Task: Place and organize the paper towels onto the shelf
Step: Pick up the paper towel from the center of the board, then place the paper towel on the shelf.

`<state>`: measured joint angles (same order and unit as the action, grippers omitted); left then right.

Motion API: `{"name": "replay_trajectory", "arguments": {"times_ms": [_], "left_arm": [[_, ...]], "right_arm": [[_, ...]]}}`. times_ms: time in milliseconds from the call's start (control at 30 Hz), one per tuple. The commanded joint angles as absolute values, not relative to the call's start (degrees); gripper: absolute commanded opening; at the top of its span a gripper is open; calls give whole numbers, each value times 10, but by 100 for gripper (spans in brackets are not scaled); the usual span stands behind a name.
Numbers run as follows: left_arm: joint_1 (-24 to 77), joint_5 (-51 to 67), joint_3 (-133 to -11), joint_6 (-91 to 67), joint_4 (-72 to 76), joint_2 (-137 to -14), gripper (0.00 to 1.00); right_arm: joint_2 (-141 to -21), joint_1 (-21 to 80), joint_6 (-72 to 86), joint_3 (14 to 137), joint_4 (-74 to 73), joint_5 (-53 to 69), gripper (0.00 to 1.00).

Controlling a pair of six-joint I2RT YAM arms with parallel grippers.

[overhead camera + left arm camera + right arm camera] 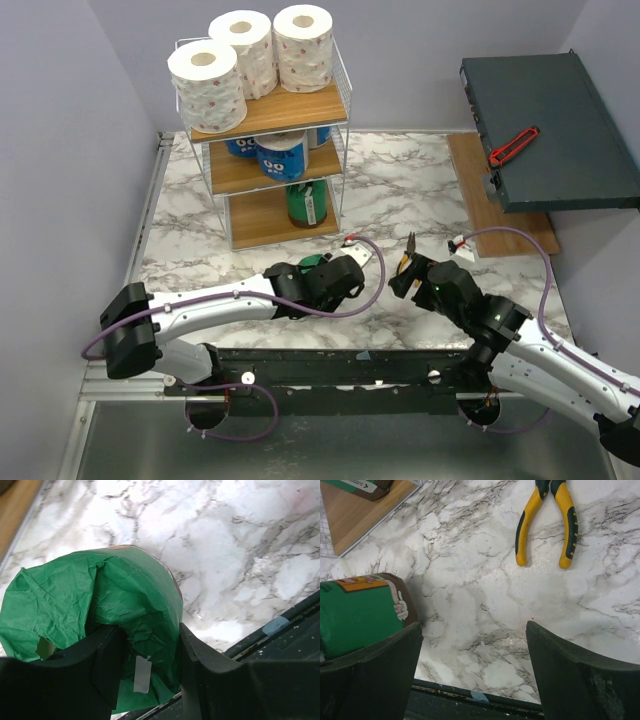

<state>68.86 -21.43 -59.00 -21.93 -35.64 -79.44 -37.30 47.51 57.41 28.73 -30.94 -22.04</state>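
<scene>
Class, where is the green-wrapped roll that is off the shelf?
The green-wrapped roll is held above the table, left of centre in the top view, before the shelf, between the fingers of the left gripper.

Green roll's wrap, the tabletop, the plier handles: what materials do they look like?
Green roll: thin paper wrap, matte, finely crinkled and creased all over.
Table: marble look, white with grey veins and a slight sheen. It could be real stone or a printed laminate; the look leaves that open.
Pliers: handles look like yellow and black rubbery plastic grips, matte.
</scene>
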Motion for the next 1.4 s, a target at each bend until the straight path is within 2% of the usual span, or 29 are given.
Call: {"name": "replay_trajectory", "arguments": {"times_ms": [0, 200, 433, 667, 967, 1000, 1033, 1367], "left_arm": [[679, -297, -595, -219, -402, -758, 40], [614, -310, -611, -196, -417, -754, 41], [510, -261, -598, -177, -373, -714, 43], [452, -236, -630, -149, -344, -739, 43], [417, -253, -644, -144, -301, -788, 43], [416, -259, -643, -146, -294, -793, 43], [414, -265, -642, -147, -290, -799, 43], [398, -307, -659, -142, -261, -862, 43]], "right_arm": [[-379, 474, 567, 284, -293, -231, 87], [-387, 474, 562, 293, -288, -226, 87], [-374, 474, 562, 280, -278, -217, 87], [-381, 474, 557, 283, -273, -211, 87], [-361, 474, 559, 270, -274, -204, 87], [-360, 444, 563, 266, -274, -202, 87], [-358, 473, 564, 261, -274, -201, 87], [-351, 474, 565, 249, -278, -202, 87]]}}
